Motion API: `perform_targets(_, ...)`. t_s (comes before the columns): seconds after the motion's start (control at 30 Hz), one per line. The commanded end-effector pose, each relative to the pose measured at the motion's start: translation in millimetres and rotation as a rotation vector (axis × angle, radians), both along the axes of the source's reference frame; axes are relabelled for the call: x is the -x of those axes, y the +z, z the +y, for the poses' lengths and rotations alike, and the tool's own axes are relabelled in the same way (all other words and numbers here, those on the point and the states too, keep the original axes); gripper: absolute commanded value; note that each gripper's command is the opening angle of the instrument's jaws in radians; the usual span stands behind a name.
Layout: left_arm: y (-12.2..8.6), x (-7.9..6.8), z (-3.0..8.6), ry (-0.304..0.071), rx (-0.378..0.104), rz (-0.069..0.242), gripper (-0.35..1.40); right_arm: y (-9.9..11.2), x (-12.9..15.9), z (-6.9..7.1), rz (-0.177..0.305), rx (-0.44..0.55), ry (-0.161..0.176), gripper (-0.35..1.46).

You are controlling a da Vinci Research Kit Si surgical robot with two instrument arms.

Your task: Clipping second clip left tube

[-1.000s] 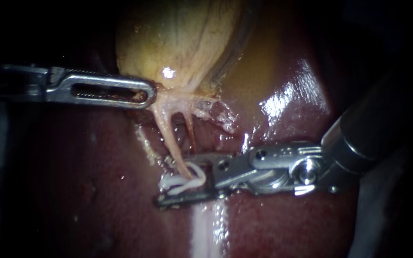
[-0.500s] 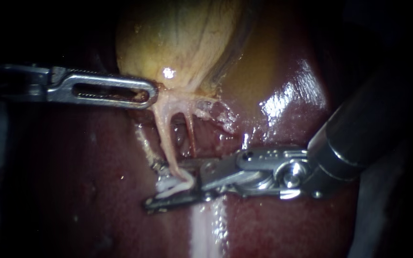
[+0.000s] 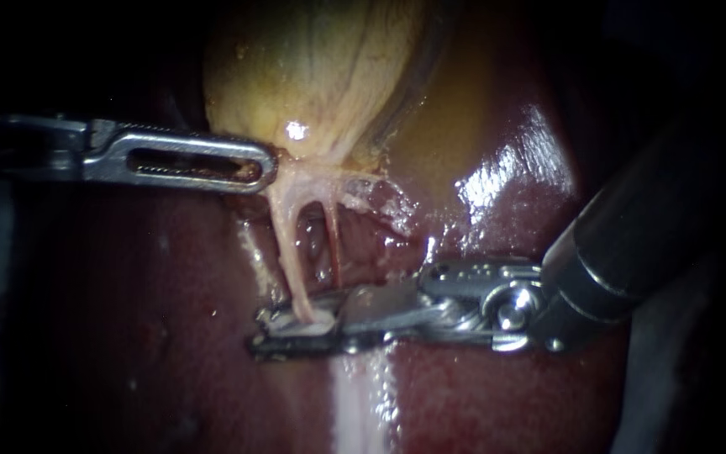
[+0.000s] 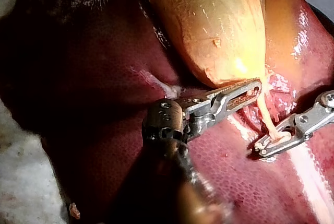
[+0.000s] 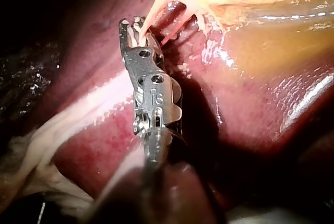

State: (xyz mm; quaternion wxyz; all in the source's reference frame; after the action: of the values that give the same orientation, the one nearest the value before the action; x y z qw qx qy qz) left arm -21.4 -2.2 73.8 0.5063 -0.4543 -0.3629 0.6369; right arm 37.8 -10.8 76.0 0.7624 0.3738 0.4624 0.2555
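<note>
Left tube [image 3: 290, 252] in the endoscope view: where do we have it?

We see it as the paler, thicker strand running taut from the gallbladder [image 3: 321, 76] down across the liver [image 3: 481, 387], with a thin red tube [image 3: 334, 244] just beside it. Our right instrument [image 3: 264, 332] has its jaws clamped on its lower end, a white clip [image 3: 317, 320] squeezed between them. Our left instrument [image 3: 267, 165] has its jaws closed on tissue at the gallbladder's neck.

And against a second ago?

Then the right jaws stood apart with the clip open round the tube. Now they are pressed down and the clip is flattened. The left instrument has not shifted.

Left wrist view?

Our left instrument [image 4: 255, 87] holds the neck just beside the top of the left tube [image 4: 266, 112]. The right instrument [image 4: 260, 150] bites it further down, against the liver.

Right wrist view?

Our right instrument [image 5: 131, 25] has the left tube [image 5: 155, 10] entering its tips, jaws drawn together on it. We make out no other clip.

How do we judge it will handle?

Soft, wet, slippery and thin, so easily torn. We think it is best taken square across the free stretch, clear of the thin red tube, with no pulling while the jaws are closed.
</note>
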Motion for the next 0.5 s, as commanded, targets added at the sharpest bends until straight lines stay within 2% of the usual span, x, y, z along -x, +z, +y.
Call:
perform_targets(0.03, 0.0, 0.0, 0.0, 0.000, 0.000, 0.000, -0.35, 0.1, 0.1, 0.0, 0.003, 0.001, -0.004, -0.35)
perform_targets(0.5, 0.1, -0.1, 0.1, 0.001, 0.000, 0.000, -0.35, 0.4, 0.4, -0.1, -0.015, -0.022, -0.013, -0.35)
